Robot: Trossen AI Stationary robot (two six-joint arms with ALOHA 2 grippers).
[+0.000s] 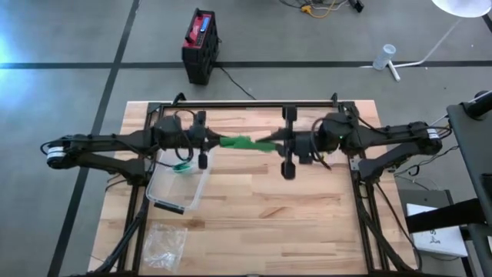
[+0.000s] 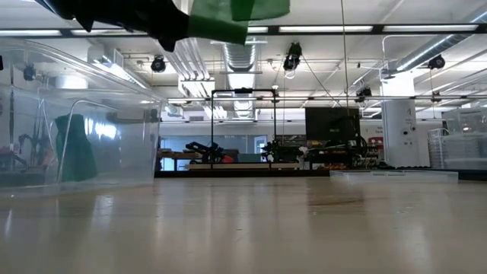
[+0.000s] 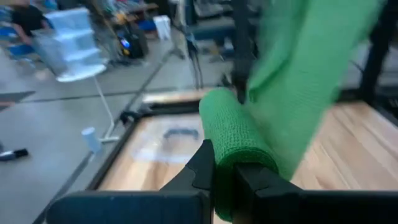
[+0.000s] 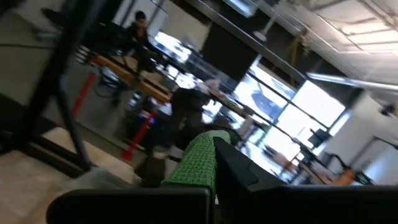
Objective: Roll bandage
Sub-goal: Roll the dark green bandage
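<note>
Stretching left-to-right above the wooden table (image 1: 254,223), the green woven bandage (image 1: 244,143) hangs clamped between left gripper (image 1: 217,140) and right gripper (image 1: 270,141).

I see the green bandage (image 1: 244,143) held up off the table, stretched as a strip between my two grippers near the table's 12 o'clock edge. Its woven, crepe-like fabric is loosely curled at the left end, with the other end held in my right gripper.
</note>
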